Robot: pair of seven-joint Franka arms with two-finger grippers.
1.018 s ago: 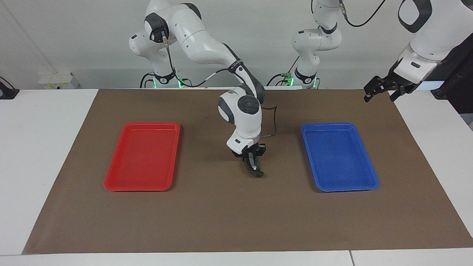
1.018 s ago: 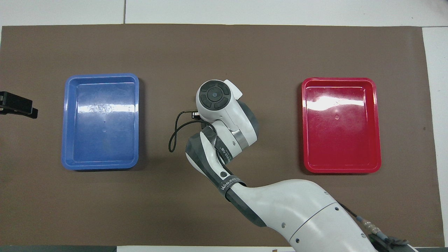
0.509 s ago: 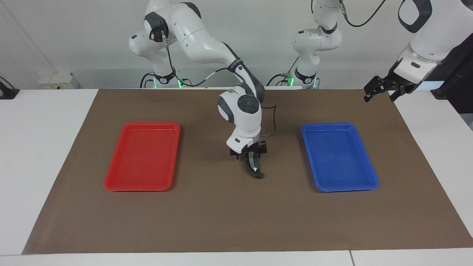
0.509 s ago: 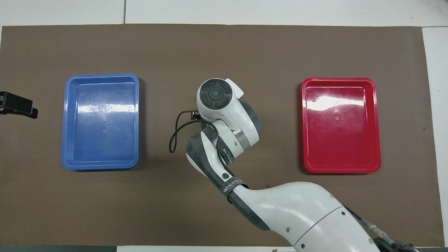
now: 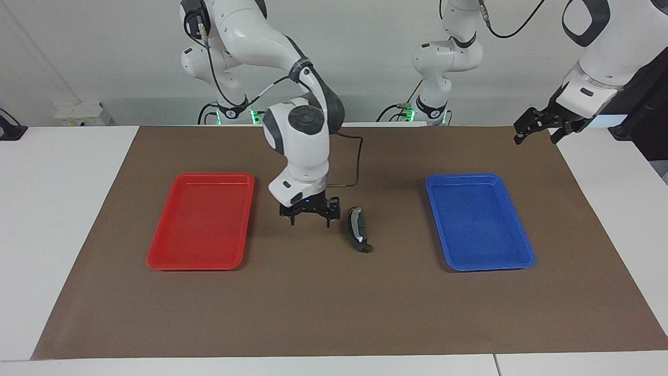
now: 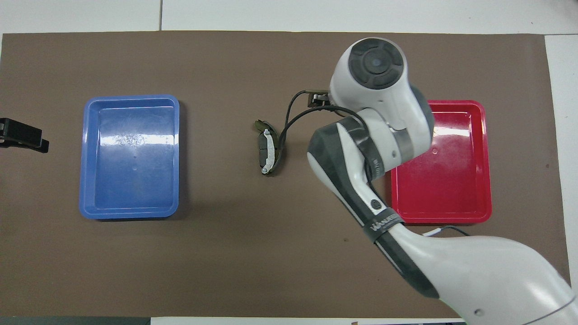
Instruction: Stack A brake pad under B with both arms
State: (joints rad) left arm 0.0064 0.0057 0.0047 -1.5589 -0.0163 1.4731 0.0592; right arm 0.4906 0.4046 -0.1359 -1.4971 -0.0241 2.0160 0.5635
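Facing view shows B (image 5: 356, 230), the long curved piece with the pale strip, lying on the brown mat (image 5: 334, 313) in the middle of the counter, between the red tray (image 5: 156, 258) and the blue tray (image 5: 527, 258). A dark bit peeks out along its edge, so the short A brake pad is probably under it, but I cannot be sure. If it is, the stack looks done.

Just beside B, toward the right arm's end of the counter, hangs the right end effector (image 5: 310, 220). It is up off the mat, its two fingers are spread apart, and it holds nothing. B's long side runs from near the robots to away from them, so the end effector is next to the long side, not at a tip. The right arm is much the nearer one.

Well apart, past the blue tray at the mat's edge, the left end effector (image 5: 537, 128) waits in the air, open and empty.

Overhead view shows B (image 6: 267, 152) and its curve very clearly, with the pale strip along it. But there the big white right arm covers its own end effector, and only a black tip of the left end effector (image 6: 22, 135) peeks in.
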